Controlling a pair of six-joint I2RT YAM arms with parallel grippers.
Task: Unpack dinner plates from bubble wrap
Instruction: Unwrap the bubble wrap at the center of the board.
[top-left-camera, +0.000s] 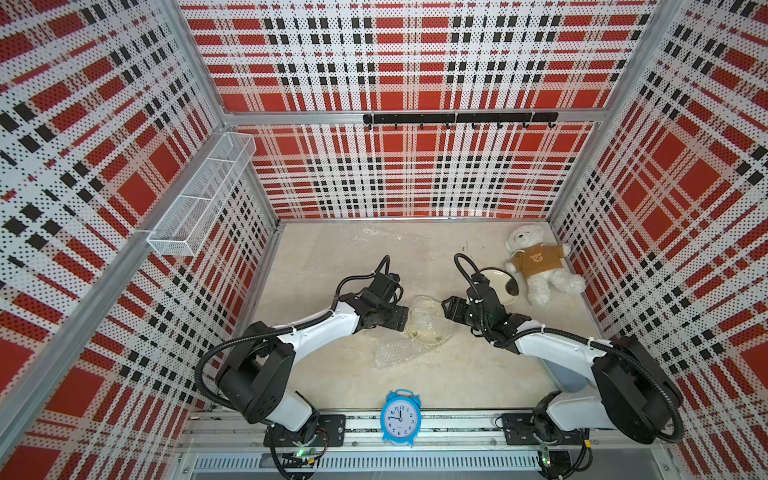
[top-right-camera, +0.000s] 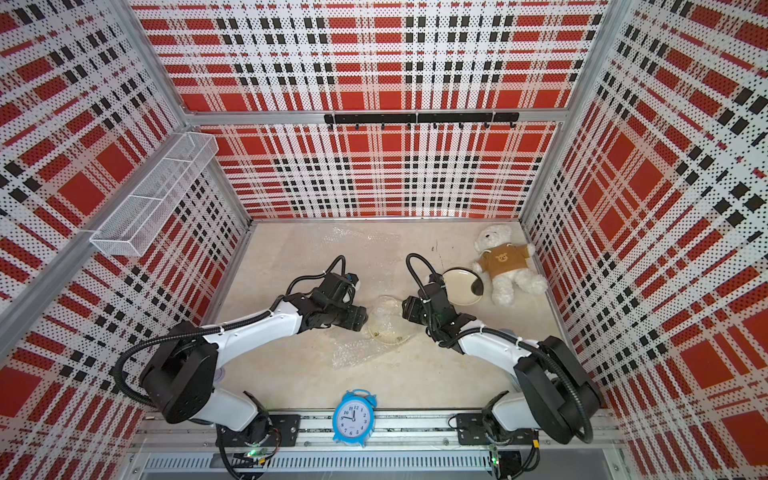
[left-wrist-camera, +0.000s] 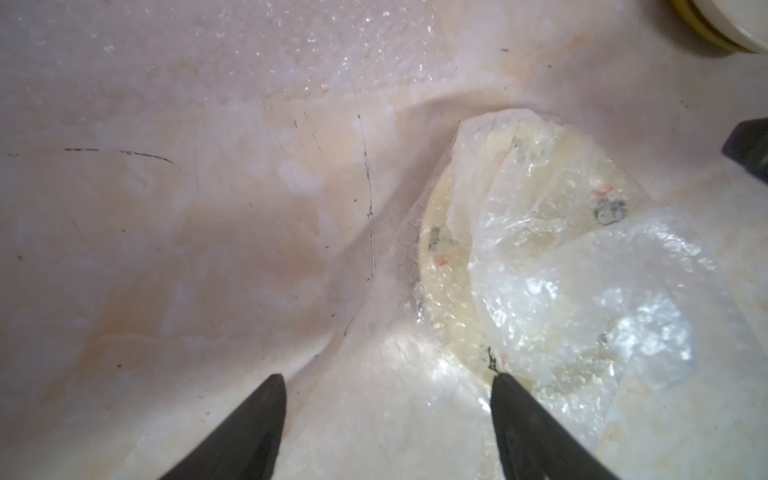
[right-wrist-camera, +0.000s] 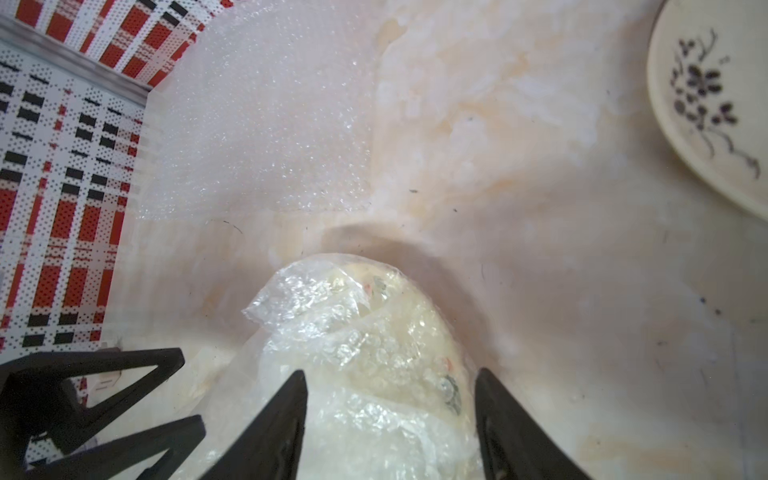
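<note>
A cream dinner plate (top-left-camera: 432, 332) with small dark marks lies mid-table, loosely covered by crumpled bubble wrap (left-wrist-camera: 582, 291) whose tail (top-left-camera: 395, 353) trails toward the front. My left gripper (left-wrist-camera: 388, 378) is open at the plate's left edge, one fingertip (left-wrist-camera: 511, 395) at the rim. My right gripper (right-wrist-camera: 388, 374) is open over the plate's right side, and its fingers straddle the wrap without pinching it. In both top views the grippers (top-left-camera: 409, 322) (top-left-camera: 444, 309) face each other across the bundle. A bare yellowish plate (top-left-camera: 498, 284) with a dark floral pattern (right-wrist-camera: 702, 99) lies behind the right arm.
A flat sheet of bubble wrap (top-left-camera: 386, 239) lies at the back of the table. A white teddy bear (top-left-camera: 536, 266) lies at the back right, touching the bare plate. A blue alarm clock (top-left-camera: 400, 417) stands at the front edge. A wire basket (top-left-camera: 203, 195) hangs on the left wall.
</note>
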